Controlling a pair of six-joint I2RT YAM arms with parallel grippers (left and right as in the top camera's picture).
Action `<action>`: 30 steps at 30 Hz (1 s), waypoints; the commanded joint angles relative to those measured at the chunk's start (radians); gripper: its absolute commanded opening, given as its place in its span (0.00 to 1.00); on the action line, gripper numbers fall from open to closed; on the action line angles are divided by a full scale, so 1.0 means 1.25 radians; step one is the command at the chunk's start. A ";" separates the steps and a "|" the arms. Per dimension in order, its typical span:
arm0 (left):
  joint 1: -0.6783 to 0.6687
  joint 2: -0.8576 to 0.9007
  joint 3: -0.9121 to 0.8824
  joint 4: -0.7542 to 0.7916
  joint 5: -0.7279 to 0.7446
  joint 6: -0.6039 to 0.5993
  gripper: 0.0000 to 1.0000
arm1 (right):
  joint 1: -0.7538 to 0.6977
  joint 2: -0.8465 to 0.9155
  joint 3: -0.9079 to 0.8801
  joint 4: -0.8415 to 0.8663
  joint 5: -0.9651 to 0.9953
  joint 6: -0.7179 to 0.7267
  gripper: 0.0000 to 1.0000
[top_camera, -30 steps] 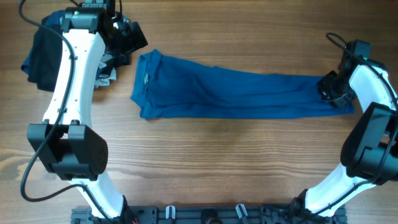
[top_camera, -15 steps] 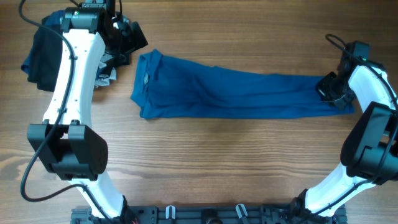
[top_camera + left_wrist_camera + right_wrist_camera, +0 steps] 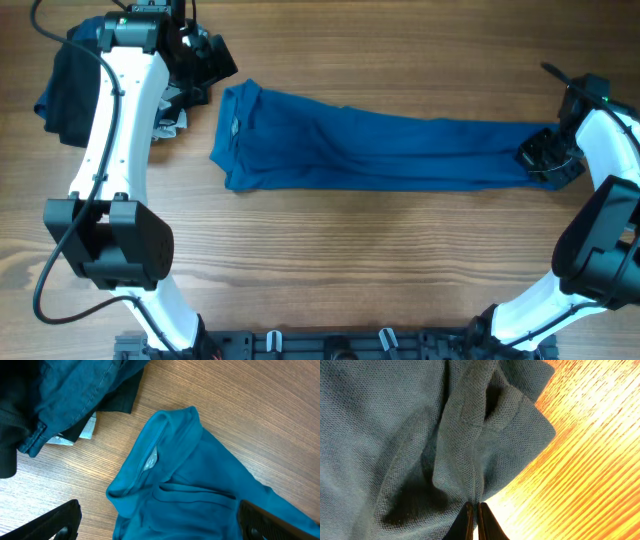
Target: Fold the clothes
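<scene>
I see a big brown wooden tabletop from above. The biggest thing on it is the blue pair of trousers. It lies in a long strip across the middle, from the left side almost to the right edge. Its waist end is on the left and it has soft wrinkles along it.

Next come my two arms. The left arm is white and reaches up the left side to the far corner. The right arm is white too and bends in at the right edge.

Then there is a pile of dark clothes in the far left corner. Some of it is black and some is dark blue. It sits partly under the left arm, just beside the waist end of the blue trousers, and I cannot tell if they touch.

The left pincer hangs over the gap between the pile and the trousers. Its two fingers stand wide apart and hold nothing. In its own camera I see one finger low in each bottom corner, with the waistband between them further up.

The right pincer is at the right end of the trousers. Its fingers are pressed tight together, and a fold of the blue cloth is pinched between the tips. The cloth bunches up around that spot.

The smallest thing is a pale label inside the waistband.
</scene>
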 commanded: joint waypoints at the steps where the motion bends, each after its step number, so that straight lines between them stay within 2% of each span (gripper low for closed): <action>1: 0.001 0.001 -0.004 0.000 0.012 -0.002 1.00 | -0.003 -0.019 -0.029 0.019 0.005 0.018 0.04; 9: 0.001 0.001 -0.004 0.000 0.012 -0.002 1.00 | -0.003 -0.020 -0.088 0.027 0.005 0.015 0.06; 11: 0.001 0.001 -0.004 0.000 0.012 -0.002 1.00 | -0.004 -0.020 -0.083 0.025 0.005 -0.004 0.17; 13: 0.001 0.001 -0.004 0.000 0.012 -0.002 1.00 | -0.004 -0.026 -0.049 0.005 -0.015 -0.082 0.36; 18: 0.001 0.001 -0.004 0.000 0.012 -0.002 1.00 | -0.004 -0.114 0.095 -0.076 -0.019 -0.212 0.52; 20: 0.001 0.001 -0.004 0.000 0.012 -0.002 1.00 | -0.006 -0.168 0.124 -0.027 -0.012 -0.301 0.67; 21: 0.001 0.001 -0.004 0.000 0.012 -0.002 1.00 | -0.008 -0.185 0.126 0.003 -0.004 -0.327 0.70; 23: 0.001 0.001 -0.004 0.000 0.012 -0.002 1.00 | -0.021 -0.208 0.127 0.057 0.006 -0.342 0.86; 24: 0.001 0.001 -0.004 0.000 0.012 -0.002 1.00 | -0.035 -0.209 0.127 0.079 -0.023 -0.377 0.88; 25: 0.001 0.001 -0.004 0.000 0.012 -0.002 1.00 | -0.057 -0.205 0.127 0.092 -0.100 -0.447 0.89; 27: 0.001 0.001 -0.004 0.000 0.012 -0.002 1.00 | -0.106 -0.183 0.127 0.098 -0.213 -0.521 0.85; 29: 0.001 0.001 -0.004 0.000 0.012 -0.002 1.00 | -0.179 -0.129 0.127 0.133 -0.290 -0.564 0.68; 30: 0.001 0.001 -0.004 0.000 0.012 -0.002 1.00 | -0.200 -0.107 0.127 0.145 -0.325 -0.592 0.48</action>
